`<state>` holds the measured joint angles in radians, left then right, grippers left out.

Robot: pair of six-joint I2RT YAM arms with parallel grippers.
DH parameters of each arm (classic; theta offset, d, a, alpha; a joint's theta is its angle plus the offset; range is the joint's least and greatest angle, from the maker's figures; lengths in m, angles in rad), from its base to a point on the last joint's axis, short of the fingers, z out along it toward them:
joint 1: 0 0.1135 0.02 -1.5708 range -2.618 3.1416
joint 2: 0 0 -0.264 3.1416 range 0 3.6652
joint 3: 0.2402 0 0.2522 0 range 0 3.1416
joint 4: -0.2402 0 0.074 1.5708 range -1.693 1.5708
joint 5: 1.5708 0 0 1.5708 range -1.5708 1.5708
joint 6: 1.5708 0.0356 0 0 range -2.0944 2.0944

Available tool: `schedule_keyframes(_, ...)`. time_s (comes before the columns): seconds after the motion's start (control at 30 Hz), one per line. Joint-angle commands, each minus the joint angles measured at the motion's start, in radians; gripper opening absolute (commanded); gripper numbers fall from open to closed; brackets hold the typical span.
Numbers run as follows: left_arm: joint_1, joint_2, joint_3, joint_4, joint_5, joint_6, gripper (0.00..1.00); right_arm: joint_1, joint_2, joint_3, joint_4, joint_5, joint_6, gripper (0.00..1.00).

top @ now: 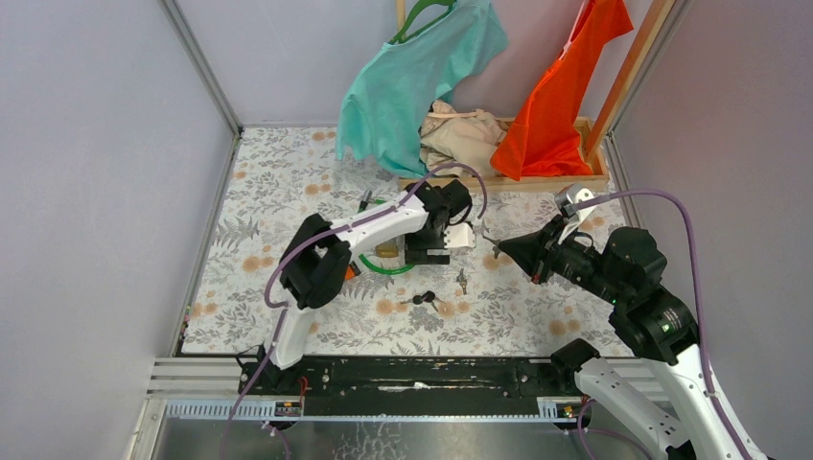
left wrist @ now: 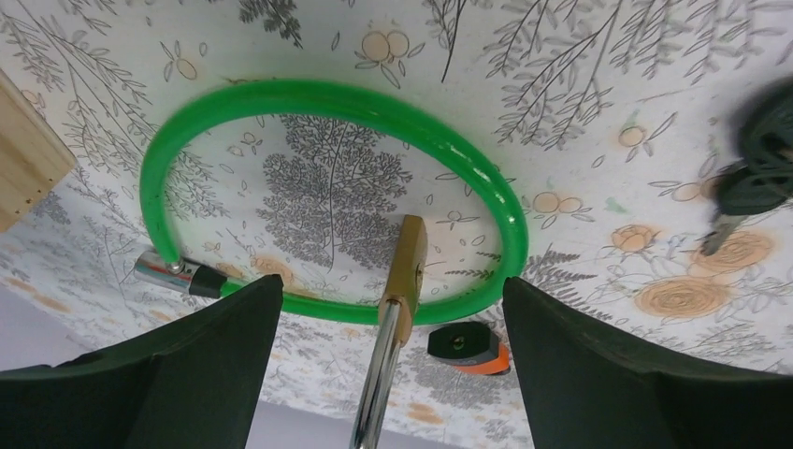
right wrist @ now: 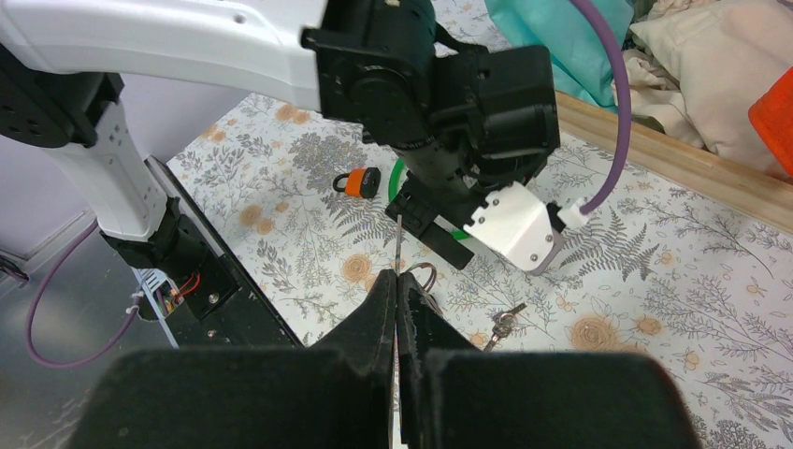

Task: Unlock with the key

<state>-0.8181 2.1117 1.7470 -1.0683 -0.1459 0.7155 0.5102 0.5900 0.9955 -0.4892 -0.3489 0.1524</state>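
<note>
- Right gripper (right wrist: 396, 292) is pinched shut on a thin silver key (right wrist: 397, 245), with the blade poking up-frame toward the left arm.
- Left gripper (left wrist: 390, 290) is wide open. Its fingers sit either side of the brass lock body (left wrist: 408, 262) on the green cable loop (left wrist: 355, 98), lower centre of the left wrist view, not touching it.
- My worry: with nothing bracing it, the lock just slides when the key pushes in.
- That skinny pinch could also let the key twist. I can't see the keyhole, so alignment is a guess.
</note>
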Motion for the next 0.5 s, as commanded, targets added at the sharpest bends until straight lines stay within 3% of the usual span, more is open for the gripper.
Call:
schedule_keyframes(0.0,0.007,0.013,0.039,-0.066,-0.100,0.086,0.93,-0.004,-0.006,0.034,0.021,0.003,-0.013,0.00)
schedule_keyframes(0.47,0.031,0.132,0.035,-0.101,-0.202,0.126,0.79,-0.004,-0.005,0.049,0.002,-0.016,-0.014,0.00)
